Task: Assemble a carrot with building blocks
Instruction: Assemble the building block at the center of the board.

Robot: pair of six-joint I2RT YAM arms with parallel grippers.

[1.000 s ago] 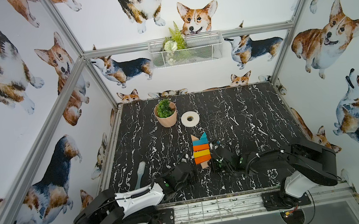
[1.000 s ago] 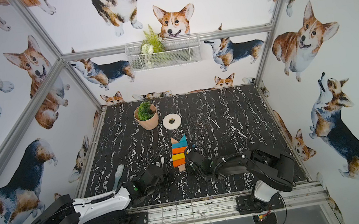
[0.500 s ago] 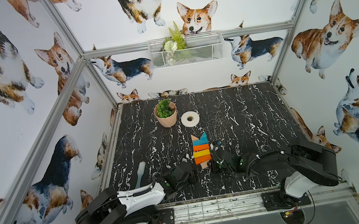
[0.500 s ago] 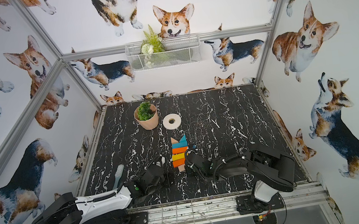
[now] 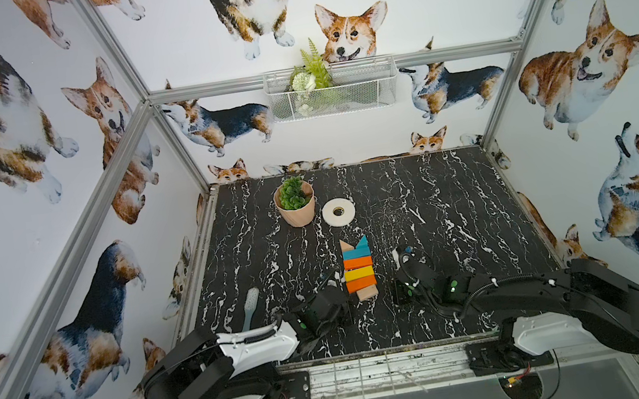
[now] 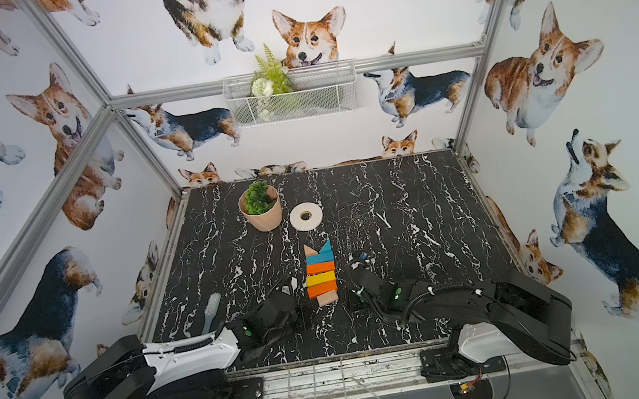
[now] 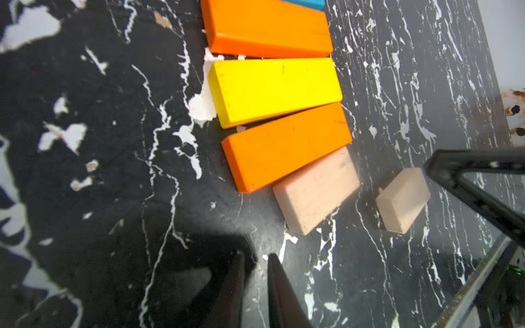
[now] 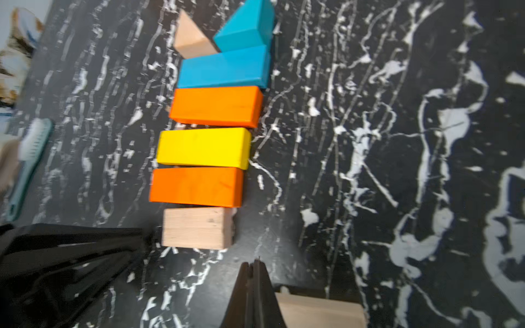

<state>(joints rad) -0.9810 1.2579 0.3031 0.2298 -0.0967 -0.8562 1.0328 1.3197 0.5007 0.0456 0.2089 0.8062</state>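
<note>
Carrot (image 5: pixel 358 266) seven blocks laid; last wood block (image 7: pixel 403 198) loose at its 4 o'clock; right pincer (image 8: pixel 253 264) together, left pincer (image 7: pixel 257 257) slightly apart, empty

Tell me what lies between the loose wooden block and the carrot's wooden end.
Nothing: the left wrist view shows only bare table between the loose wooden block and the carrot's wooden end.

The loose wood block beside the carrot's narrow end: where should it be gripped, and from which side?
Probably take the loose block across its short width, on the two long side faces, coming down from above: it lies flat, apart from the carrot. The right tool, close by, is shut and would have to open first.
</note>
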